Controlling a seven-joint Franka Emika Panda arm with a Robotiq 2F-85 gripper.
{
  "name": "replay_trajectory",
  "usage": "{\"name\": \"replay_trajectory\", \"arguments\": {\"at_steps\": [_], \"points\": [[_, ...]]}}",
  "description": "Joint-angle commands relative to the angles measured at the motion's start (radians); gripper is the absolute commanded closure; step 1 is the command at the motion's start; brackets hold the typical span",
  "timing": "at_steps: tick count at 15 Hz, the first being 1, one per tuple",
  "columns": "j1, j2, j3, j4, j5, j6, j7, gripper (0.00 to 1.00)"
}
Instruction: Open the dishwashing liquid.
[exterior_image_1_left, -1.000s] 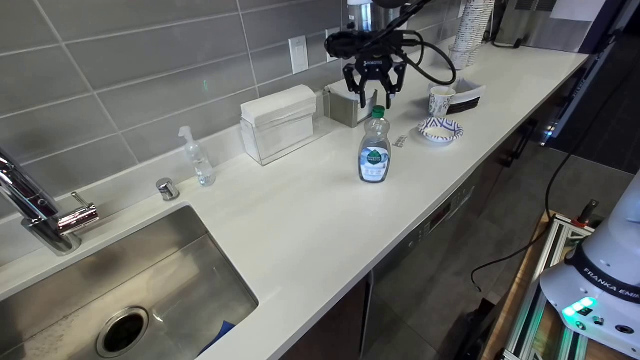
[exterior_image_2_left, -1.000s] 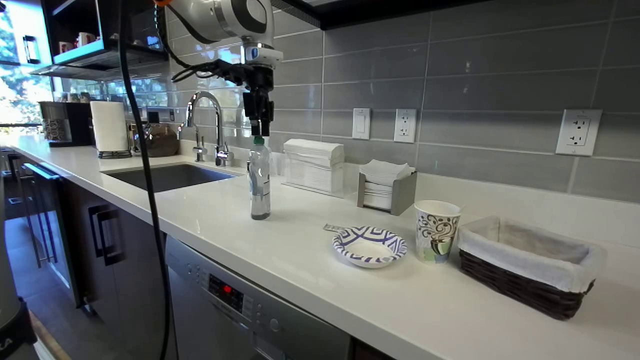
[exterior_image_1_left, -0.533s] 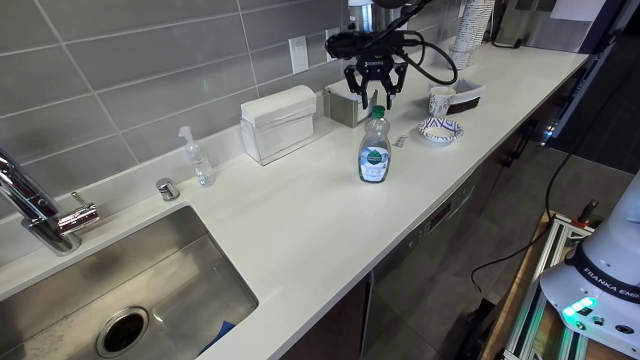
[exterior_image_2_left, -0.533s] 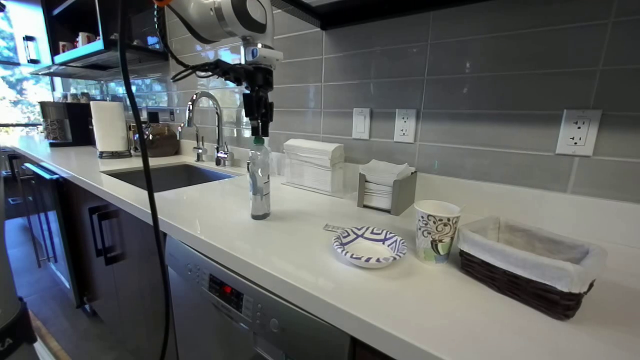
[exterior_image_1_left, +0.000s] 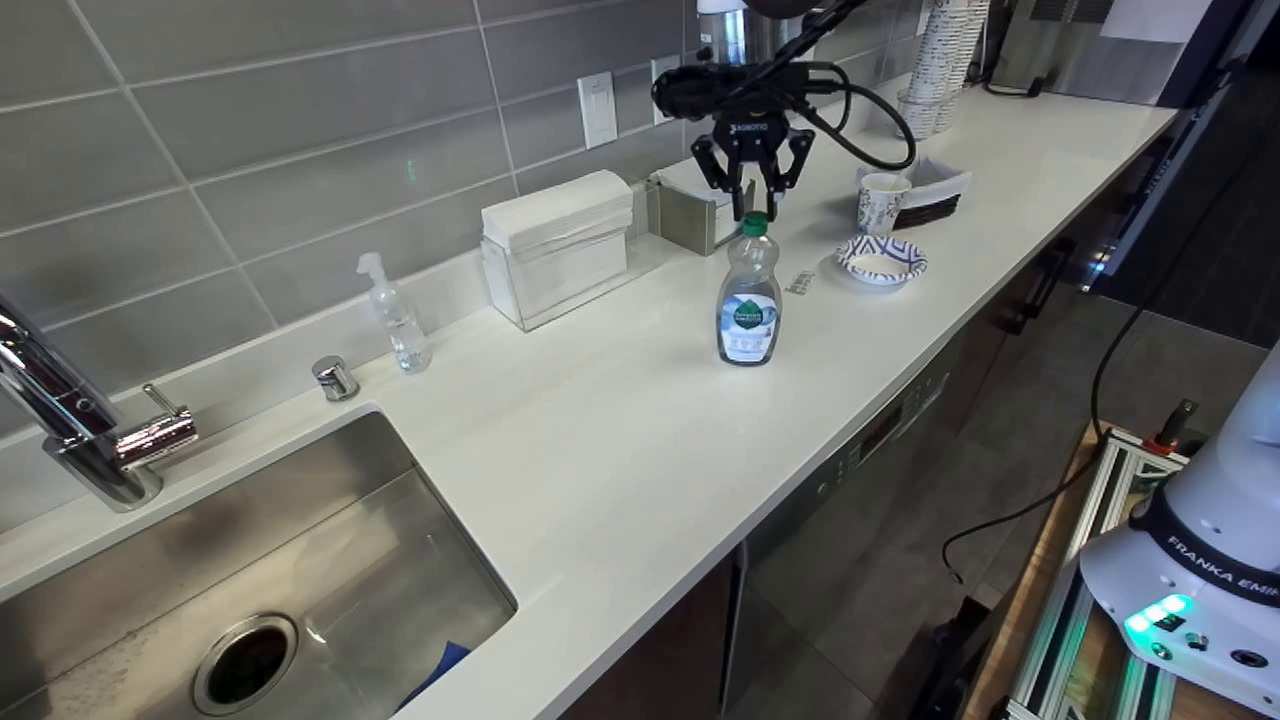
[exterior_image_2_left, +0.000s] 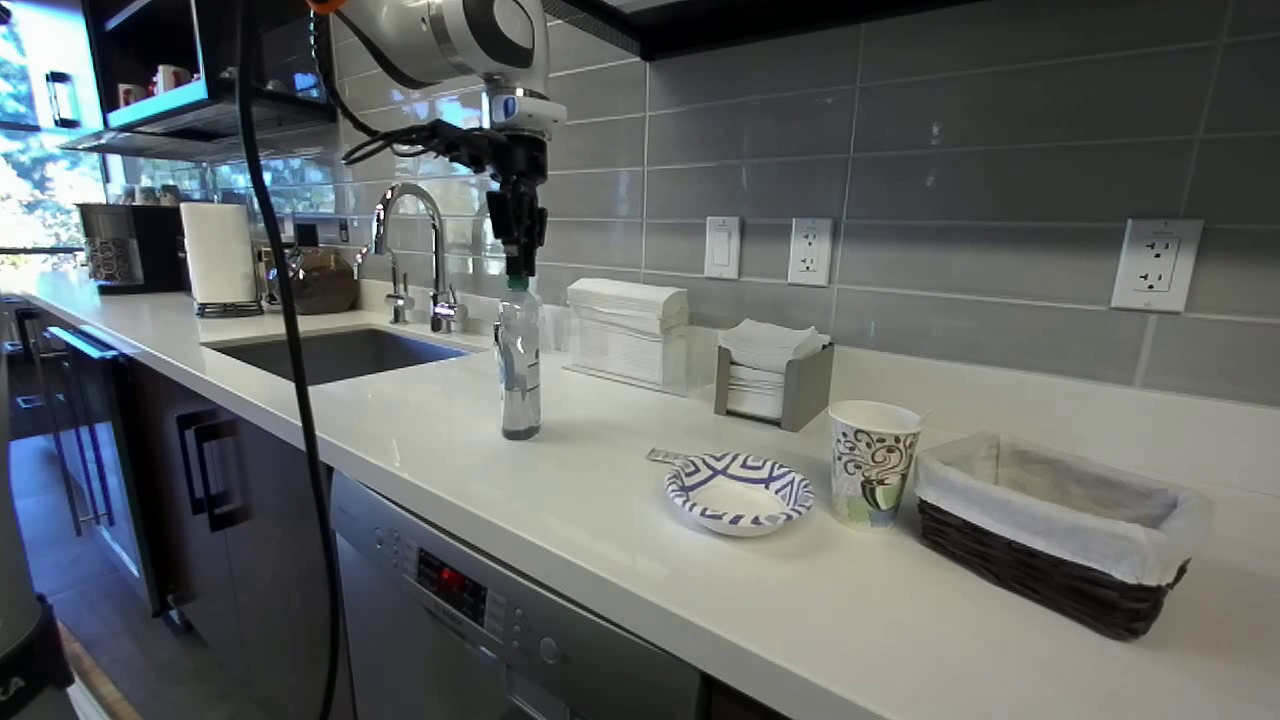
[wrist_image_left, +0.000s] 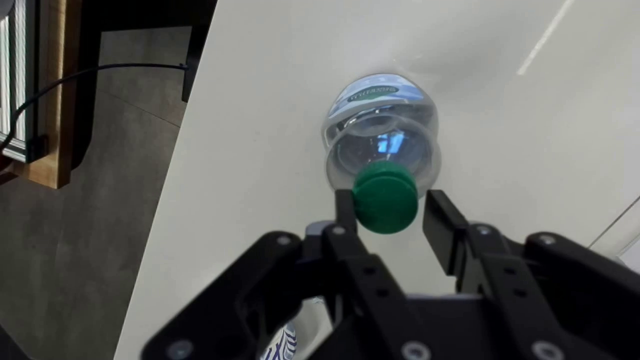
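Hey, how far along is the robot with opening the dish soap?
Looks done: the gripper is lined up, its fingers flanking the green cap. In hand: the grip, apparently unfinished, since the wrist view shows a gap between the cap and one finger. Still to do: removing the cap, which sits on the upright bottle.

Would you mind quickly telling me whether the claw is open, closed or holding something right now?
Claw: partly open, not gripping anything; the wrist view shows a gap on one side of the green cap.
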Motion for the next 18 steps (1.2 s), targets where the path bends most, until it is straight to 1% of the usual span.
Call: {"name": "replay_trajectory", "arguments": {"at_steps": [1,2,3,4,10,11,12,13,14,16,17,18], "points": [[0.006,-0.012,-0.003,-0.008,0.014,-0.023,-0.001,0.7],[0.006,-0.014,-0.003,-0.008,0.014,-0.022,-0.002,0.8],[0.006,-0.017,-0.002,-0.009,0.013,-0.021,-0.002,0.84],[0.006,-0.018,-0.002,-0.011,0.011,-0.021,-0.001,0.92],[0.006,-0.034,-0.002,-0.026,0.006,-0.009,-0.006,0.92],[0.006,-0.045,-0.002,-0.037,0.009,0.008,-0.028,0.63],[0.007,-0.053,-0.001,-0.046,-0.002,0.022,-0.031,0.42],[0.006,-0.061,-0.001,-0.051,-0.006,0.023,-0.037,0.38],[0.005,-0.068,-0.002,-0.052,0.001,0.022,-0.048,0.5],[0.002,-0.086,-0.002,-0.061,0.0,0.027,-0.056,0.39],[0.001,-0.095,-0.002,-0.068,0.002,0.036,-0.067,0.37],[0.0,-0.098,0.0,-0.068,0.003,0.033,-0.07,0.39]]}}
